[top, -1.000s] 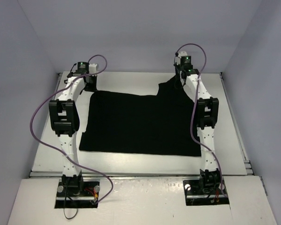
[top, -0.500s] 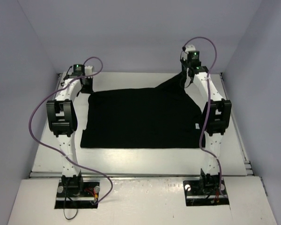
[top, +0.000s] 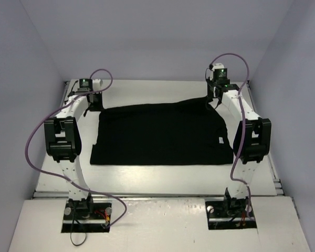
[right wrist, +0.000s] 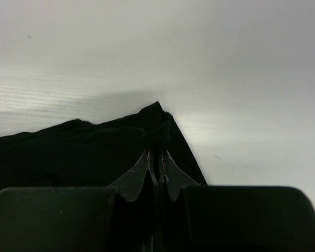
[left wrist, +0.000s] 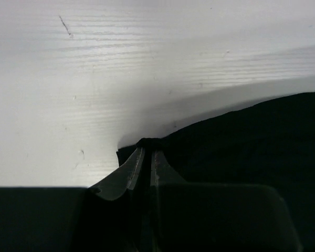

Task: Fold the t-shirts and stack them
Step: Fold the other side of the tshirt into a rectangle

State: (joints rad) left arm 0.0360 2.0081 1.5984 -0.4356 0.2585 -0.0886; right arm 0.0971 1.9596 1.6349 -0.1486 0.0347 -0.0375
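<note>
A black t-shirt [top: 160,134] lies spread across the middle of the white table [top: 157,176], its back edge raised at both far corners. My left gripper [top: 93,105] is shut on the shirt's far left corner [left wrist: 142,144]. At the far right, my right gripper [top: 214,101] is shut on the other far corner [right wrist: 158,123], which stands up in a small peak. In each wrist view the fingers pinch a thin fold of black cloth above the table. A small white mark shows on the fabric near its right edge.
Grey walls enclose the table at the back [top: 157,42], left and right. Purple cables [top: 39,136] loop off both arms. The arm bases [top: 86,210] sit at the near edge. Bare white table [left wrist: 94,63] lies beyond the shirt's far edge.
Both arms have drawn outward and nearer with the held corners. The right-hand peak of cloth has risen and moved right. The shirt's back edge is now stretched wider.
</note>
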